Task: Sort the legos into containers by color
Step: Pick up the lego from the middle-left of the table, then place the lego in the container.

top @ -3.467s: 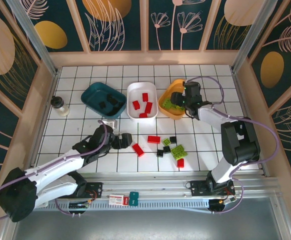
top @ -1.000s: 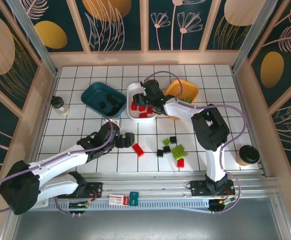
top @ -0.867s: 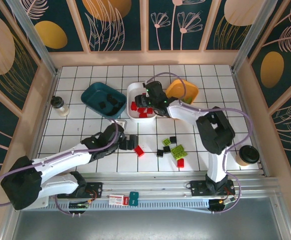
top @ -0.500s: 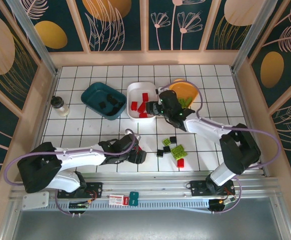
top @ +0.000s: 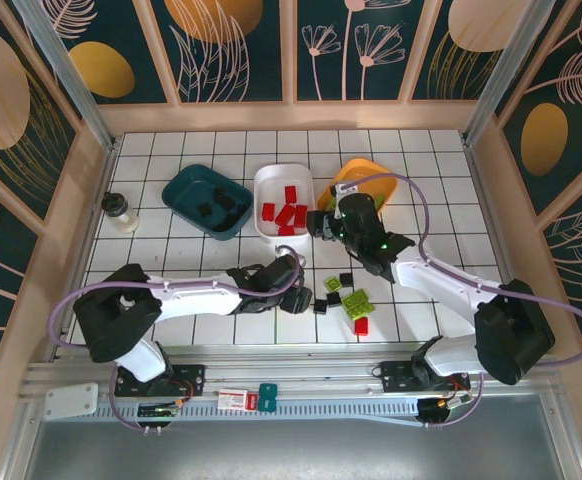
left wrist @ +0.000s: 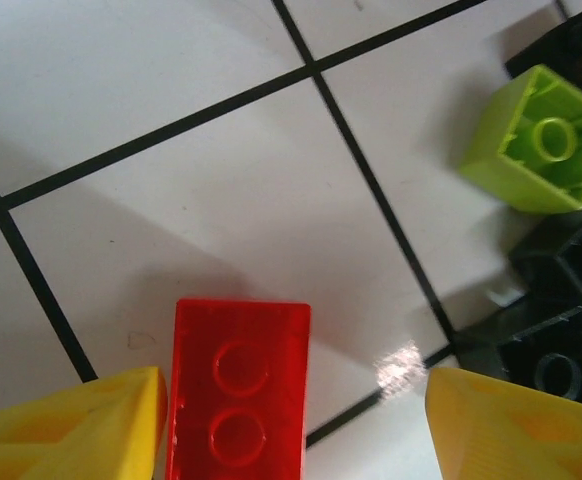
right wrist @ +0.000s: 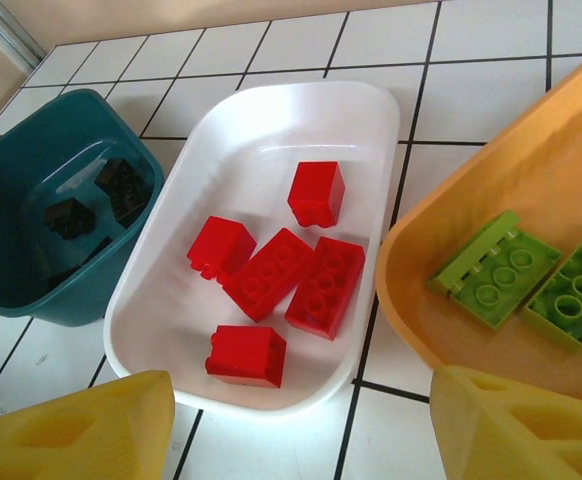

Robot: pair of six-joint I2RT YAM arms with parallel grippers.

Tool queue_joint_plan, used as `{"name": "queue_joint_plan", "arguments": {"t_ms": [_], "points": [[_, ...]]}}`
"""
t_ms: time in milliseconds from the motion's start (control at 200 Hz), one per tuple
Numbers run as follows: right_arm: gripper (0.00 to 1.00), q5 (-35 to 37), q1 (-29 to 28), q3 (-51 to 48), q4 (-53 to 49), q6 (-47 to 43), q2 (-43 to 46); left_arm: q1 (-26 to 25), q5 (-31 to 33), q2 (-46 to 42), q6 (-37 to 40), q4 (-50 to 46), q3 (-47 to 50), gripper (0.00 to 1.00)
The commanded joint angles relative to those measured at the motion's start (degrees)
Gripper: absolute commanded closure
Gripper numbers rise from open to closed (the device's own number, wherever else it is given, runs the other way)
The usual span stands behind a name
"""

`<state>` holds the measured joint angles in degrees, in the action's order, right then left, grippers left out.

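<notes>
Lengthwise toward left tool (left wrist: 296, 412), red lego (left wrist: 239, 390)

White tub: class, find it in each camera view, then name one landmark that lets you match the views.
Top external: white tub, upper middle of the tiles, red legos inside.
Right wrist: white tub at centre, five red legos inside.
Left wrist: camera faces a loose red lego on tiles.
Shared landmark: teal tub at its left.

Lab rig: tiled table (top: 451, 170), panelled walls (top: 231, 50)
</notes>
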<state>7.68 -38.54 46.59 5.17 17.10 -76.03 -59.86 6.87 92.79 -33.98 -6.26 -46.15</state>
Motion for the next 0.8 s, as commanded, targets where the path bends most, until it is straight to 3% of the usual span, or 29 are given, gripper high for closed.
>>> {"name": "queue_joint_plan", "arguments": {"t_ms": [0,245,415,641,796], "points": [[0.31,1.81,0.49,-2.07,0.47,1.17,2.36,-1.07,5.78,2.62,1.82,-4.22,-1.25,0.35],[0.31,2.62,0.49,-4.03,0.73,2.14,3.95,-1.67,7.31,3.30,2.16,-3.27,-0.38,0.58],[0.31,2.90,0.40,-4.82,0.19,2.63,6.14,-1.18,9.58,-1.59,1.98,-1.37,0.19,0.73],[0.31,2.43,0.07,-7.71,0.08,4.32,9.42,9.03,8.00,-7.10,3.48,3.15,-5.50,0.75],[0.31,2.82,-0.55,-9.20,-1.15,4.95,10.25,15.98,6.84,-1.06,5.49,1.68,-16.87,0.73]]}}
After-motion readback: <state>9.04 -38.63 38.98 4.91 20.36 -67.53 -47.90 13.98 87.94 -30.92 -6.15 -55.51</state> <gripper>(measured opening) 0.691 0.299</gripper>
